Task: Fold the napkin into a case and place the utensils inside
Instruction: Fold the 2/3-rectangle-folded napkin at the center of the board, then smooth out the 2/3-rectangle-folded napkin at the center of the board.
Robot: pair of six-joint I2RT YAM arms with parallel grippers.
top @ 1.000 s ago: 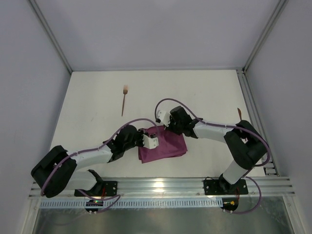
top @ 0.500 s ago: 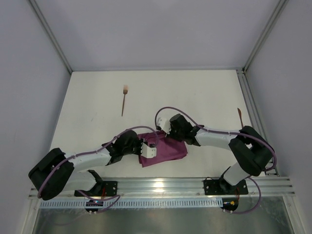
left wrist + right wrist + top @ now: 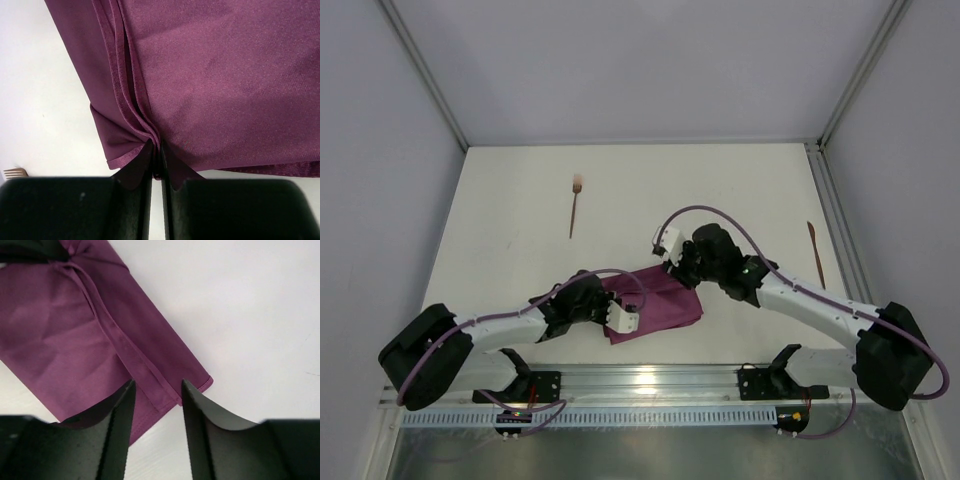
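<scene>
over the napkin | left gripper low, pinching its folded edge | right gripper angled down, parted, empty

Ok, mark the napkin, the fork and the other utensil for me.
napkin (image 3: 665, 303), top external view, middle of the folded cloth.
fork (image 3: 574, 211), top external view, midway along its handle.
other utensil (image 3: 815, 254), top external view, middle of its length.
</scene>
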